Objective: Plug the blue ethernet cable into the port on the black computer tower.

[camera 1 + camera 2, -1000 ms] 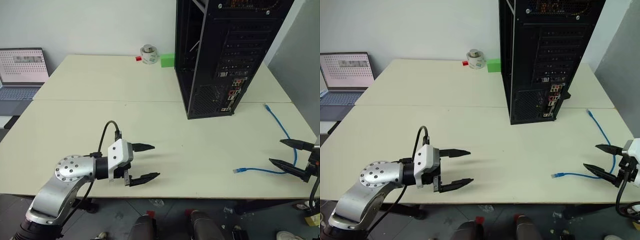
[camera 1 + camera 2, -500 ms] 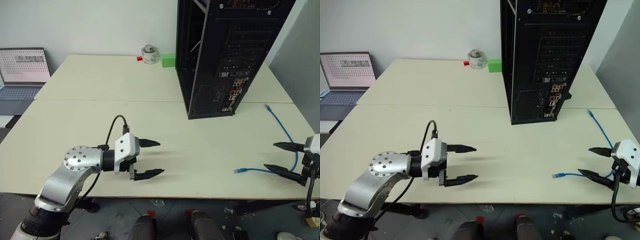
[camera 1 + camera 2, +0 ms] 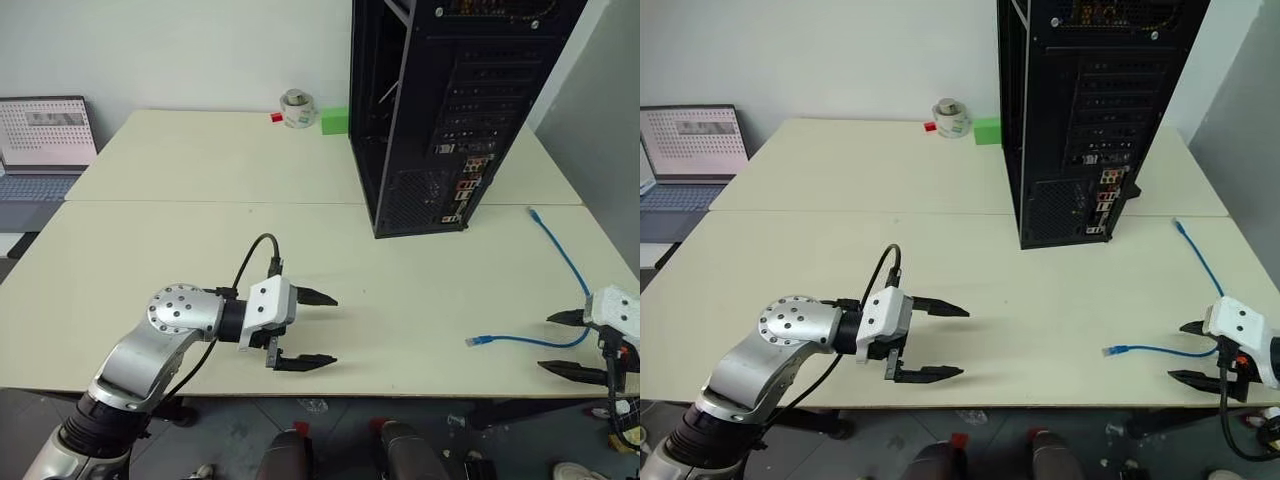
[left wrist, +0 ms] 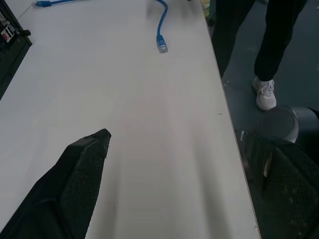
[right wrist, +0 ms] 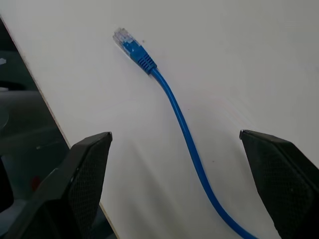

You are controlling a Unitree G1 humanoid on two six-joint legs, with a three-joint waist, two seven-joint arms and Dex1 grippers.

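Right end effector (image 5: 174,144) hangs released above the blue ethernet cable (image 5: 183,130), which lies on the desk (image 3: 200,240) near the computer tower (image 3: 450,100). Light and limp, likely; grip behind the plug (image 5: 130,46).

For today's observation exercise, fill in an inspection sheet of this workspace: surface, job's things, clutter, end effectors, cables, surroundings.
Surface: pale table, a seam running across it.
Job's things: blue ethernet cable lies loose on the right, one plug near the front edge; black computer tower upright, rear ports facing the robot.
Clutter: tape roll, green block, small red item at the far edge.
End effectors: left end effector open, empty; right end effector open, astride the cable.
Cables: black lead on the left wrist.
Surroundings: laptop at left; a person's legs beside the table.
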